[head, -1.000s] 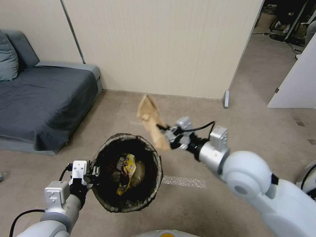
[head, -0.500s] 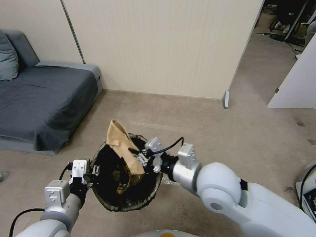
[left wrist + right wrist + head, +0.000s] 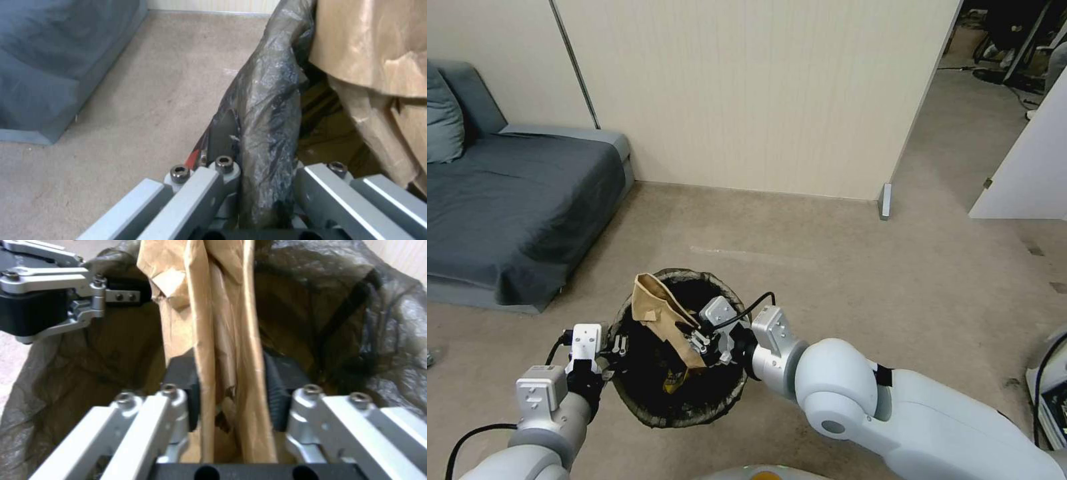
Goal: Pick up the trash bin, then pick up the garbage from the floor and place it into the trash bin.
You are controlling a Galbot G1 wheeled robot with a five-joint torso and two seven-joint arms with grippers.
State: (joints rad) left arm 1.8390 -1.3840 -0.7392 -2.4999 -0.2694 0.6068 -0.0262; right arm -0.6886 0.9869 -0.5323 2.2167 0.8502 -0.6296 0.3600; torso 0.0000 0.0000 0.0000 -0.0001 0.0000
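The left gripper (image 3: 617,347) is clamped on the near-left rim of the trash bin (image 3: 647,407), holding it up off the floor (image 3: 894,280). In the left wrist view its fingers (image 3: 195,186) pinch the dark crinkly bag liner (image 3: 267,110) where it folds over the rim. The bin is therefore already picked up, so the first part of the task looks done.

Moving right, a flattened tan paper carton (image 3: 657,313) stands tilted in the bin's mouth, its upper end poking above the rim and its lower end down inside. The right gripper (image 3: 700,337) reaches in over the bin's right side and is opening around this carton; the right wrist view shows its black pads (image 3: 180,386) flanking the folded paper (image 3: 222,323) from both sides. The carton is over and partly inside the bin but only now being let go, so this piece appears to be at the point of release.

A yellow wrapper (image 3: 674,380) already lies deep in the bin, under the carton.

What is hard to make out: the bin's bottom is dark and mostly covered by the carton and gripper, so any other contents cannot be told. The bin's white body is hidden beneath the liner. The carpet in sight carries one small clear plastic piece at the left edge, but the floor close to the robot's base and off to either side is cut off, so whether more garbage remains cannot be judged.
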